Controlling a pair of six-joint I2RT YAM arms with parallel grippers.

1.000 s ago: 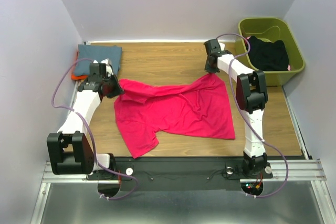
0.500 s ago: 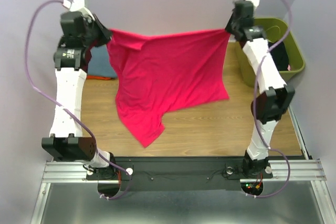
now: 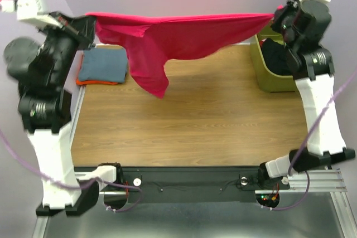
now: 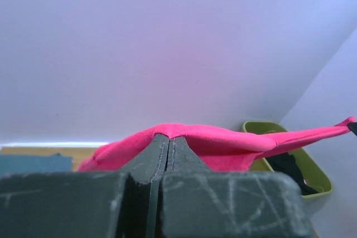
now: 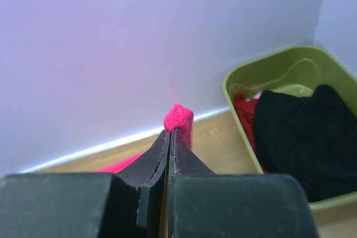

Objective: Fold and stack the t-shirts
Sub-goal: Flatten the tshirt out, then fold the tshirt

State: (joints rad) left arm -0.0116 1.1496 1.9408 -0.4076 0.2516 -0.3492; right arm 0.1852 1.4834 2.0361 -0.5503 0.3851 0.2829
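Top external view: both arms are holding the magenta-pink t-shirt stretched in the air above the far part of the table. The left gripper is pinching one end of the cloth between closed fingers, and the right gripper is pinching the other end likewise. The slate blue-grey t-shirt is lying folded on the orange t-shirt at far left. The black garment is lying in the olive-green bin.
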